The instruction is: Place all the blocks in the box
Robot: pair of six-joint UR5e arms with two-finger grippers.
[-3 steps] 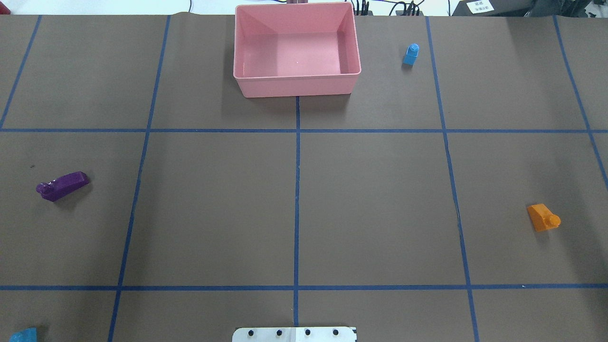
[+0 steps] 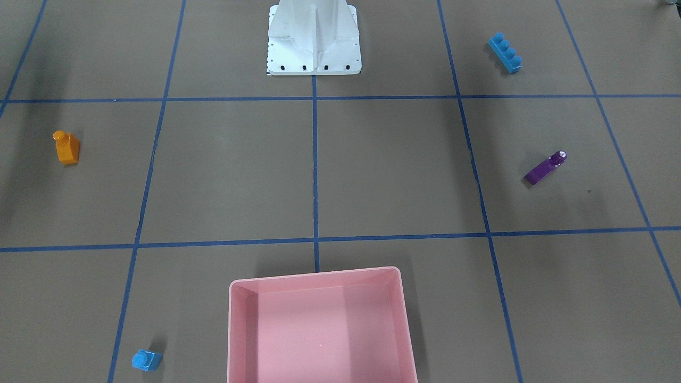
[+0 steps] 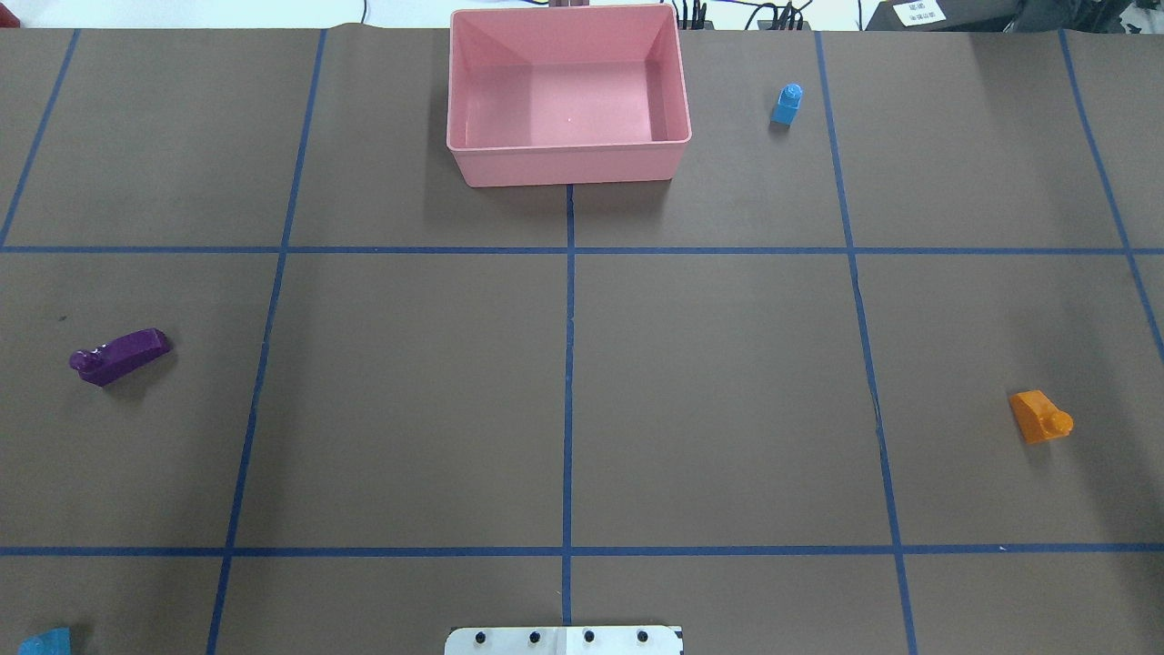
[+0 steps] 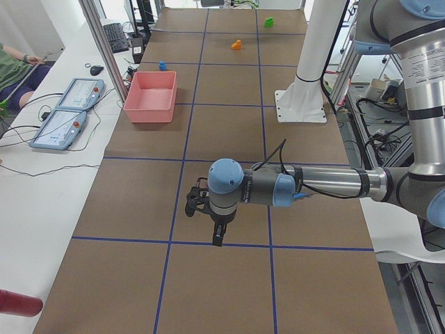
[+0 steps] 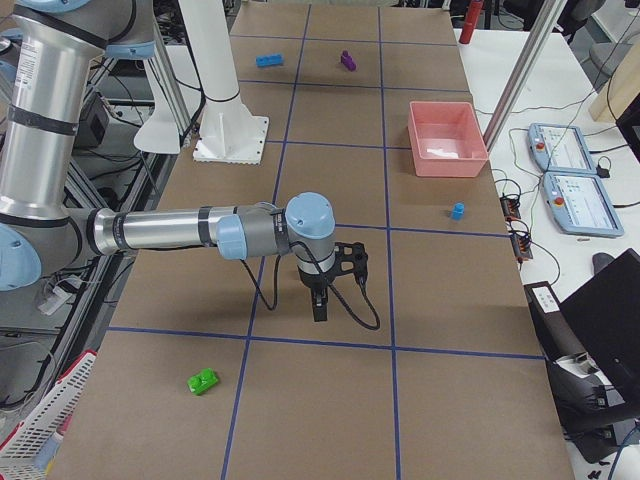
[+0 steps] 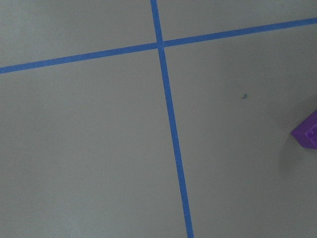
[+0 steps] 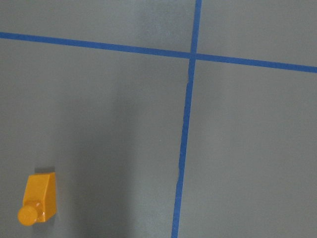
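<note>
Across the table (image 3: 727, 391) in the overhead view, the long blue block (image 3: 44, 642) peeks in at the near left corner. The purple wedge (image 3: 120, 355) lies on the left side, its long axis running nearly across the table with the stud end outward. The pink box (image 3: 568, 166) sits at the far middle. The small blue cube (image 3: 787, 105) stands apart to its right, and the orange block (image 3: 1039, 417) lies on the right side. The green block (image 5: 204, 381) shows only in the side views, out beyond the right arm. All five lie outside the box.

The left gripper (image 4: 217, 235) hangs pointing down. Its wrist view catches only a corner of the wedge at the right edge, so the wedge lies off that way, and the left arm is the nearer one. The right gripper (image 5: 320, 303) hangs likewise, with the orange block low and left in its wrist view. I cannot tell how far either claw is open, and no block shows in either.
</note>
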